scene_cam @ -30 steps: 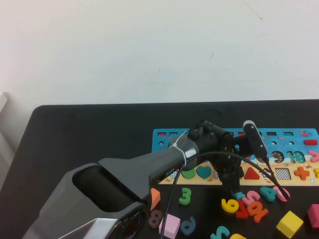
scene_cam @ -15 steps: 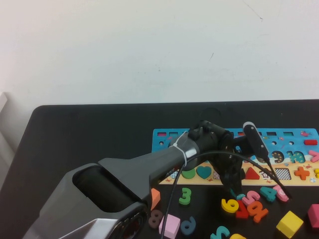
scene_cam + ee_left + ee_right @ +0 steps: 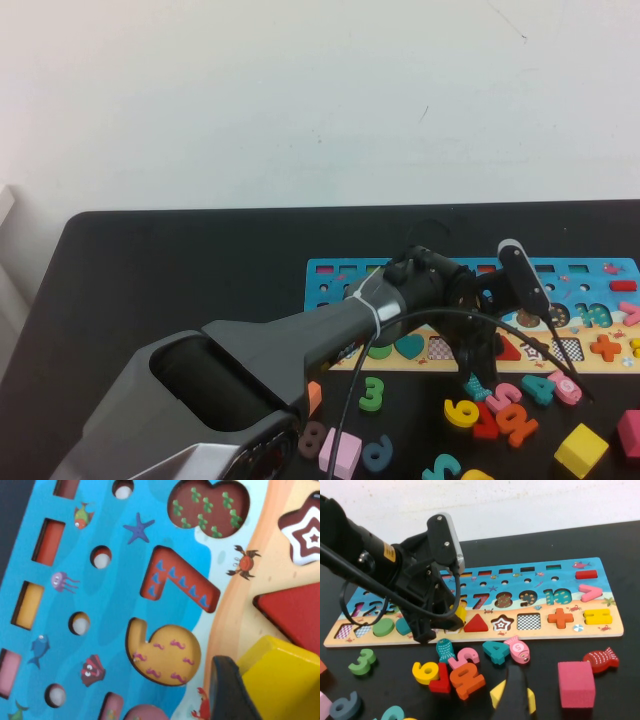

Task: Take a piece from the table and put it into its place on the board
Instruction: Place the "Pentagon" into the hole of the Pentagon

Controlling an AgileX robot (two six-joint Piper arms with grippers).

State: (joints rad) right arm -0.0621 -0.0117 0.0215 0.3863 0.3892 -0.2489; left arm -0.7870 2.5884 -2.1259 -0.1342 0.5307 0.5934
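The board (image 3: pixel 330 275) lies at the table's right, blue on top with a sandy strip below; it also shows in the right wrist view (image 3: pixel 600 575) and fills the left wrist view (image 3: pixel 110 595). My left gripper (image 3: pixel 478 352) hangs over the sandy strip, just left of the red triangle (image 3: pixel 476 624). In the left wrist view it (image 3: pixel 272 692) is shut on the yellow piece (image 3: pixel 285 675), held close above the board. The piece shows as a yellow edge in the right wrist view (image 3: pixel 461 612). My right gripper (image 3: pixel 516 695) hovers well above loose blocks at the front.
Loose numbers and fish lie in front of the board (image 3: pixel 500 405). A yellow cube (image 3: pixel 581 449) and a pink cube (image 3: pixel 576 682) sit at the front right, with a red fish (image 3: pixel 600 659) beside them. A green 3 (image 3: pixel 372 392) and a pink block (image 3: pixel 342 452) lie further left.
My left gripper with the yellow piece has shifted slightly right along the board's sandy strip. The loose pieces have not moved.
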